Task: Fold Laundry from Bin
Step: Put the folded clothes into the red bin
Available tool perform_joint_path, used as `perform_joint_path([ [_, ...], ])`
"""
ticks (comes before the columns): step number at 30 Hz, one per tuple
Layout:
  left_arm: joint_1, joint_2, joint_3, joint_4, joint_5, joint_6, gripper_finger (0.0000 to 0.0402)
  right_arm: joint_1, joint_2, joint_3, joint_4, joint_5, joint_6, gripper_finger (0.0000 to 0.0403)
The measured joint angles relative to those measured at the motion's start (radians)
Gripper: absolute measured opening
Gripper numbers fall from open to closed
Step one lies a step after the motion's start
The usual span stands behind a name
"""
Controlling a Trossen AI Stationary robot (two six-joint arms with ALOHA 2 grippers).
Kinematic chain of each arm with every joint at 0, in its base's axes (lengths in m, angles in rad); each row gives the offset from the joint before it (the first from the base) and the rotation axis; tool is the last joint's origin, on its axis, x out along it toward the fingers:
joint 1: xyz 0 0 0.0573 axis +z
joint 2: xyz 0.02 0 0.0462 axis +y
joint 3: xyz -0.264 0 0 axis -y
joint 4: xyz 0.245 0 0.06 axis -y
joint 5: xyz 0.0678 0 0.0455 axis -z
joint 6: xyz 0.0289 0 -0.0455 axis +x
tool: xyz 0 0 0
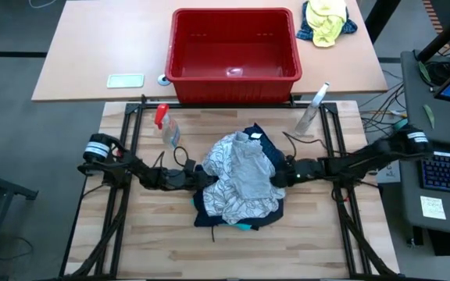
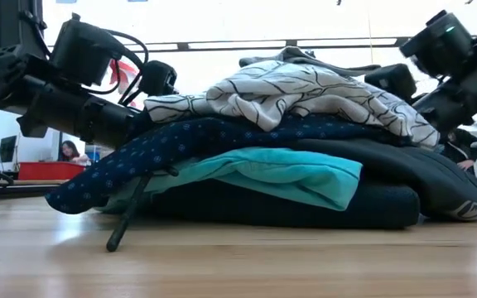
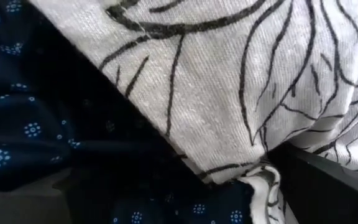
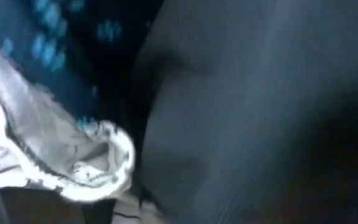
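Currently the bin [image 1: 233, 47] stands empty; the laundry [image 1: 237, 179] lies heaped, unfolded, between both grippers. Left gripper [image 1: 199, 176] and right gripper [image 1: 279, 175] press against the pile's sides, jaws spread, grasping nothing visibly. All folding remains.

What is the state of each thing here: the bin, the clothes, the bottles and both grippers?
bin: upright, looks empty.
laundry: piled in a heap on the wooden table, unfolded.
white patterned garment: on top of the pile, crumpled.
turquoise garment: low in the pile, edge sticking out.
spray bottles: standing on the table.
left gripper: open, at the pile's left edge.
right gripper: open, at the pile's right edge.
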Motion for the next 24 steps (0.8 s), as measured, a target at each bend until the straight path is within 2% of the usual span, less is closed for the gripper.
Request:
perform_joint_path([
  [6,0.0,-0.008,-0.008,0.004,0.017,0.007,0.0342,-0.099,0.185,0.014,0.266,-0.167,-0.059,0.0324],
  [14,0.006,-0.007,-0.012,0.023,0.048,0.063,0.03,-0.189,0.331,0.151,0.285,-0.368,-0.175,0.0315],
  [19,0.013,-0.006,-0.016,0.038,0.056,0.093,0.0254,-0.239,0.411,0.25,0.214,-0.447,-0.224,0.0251],
  [24,0.014,-0.005,-0.016,0.05,0.044,0.14,0.0166,-0.265,0.463,0.305,0.181,-0.502,-0.252,0.0149],
])
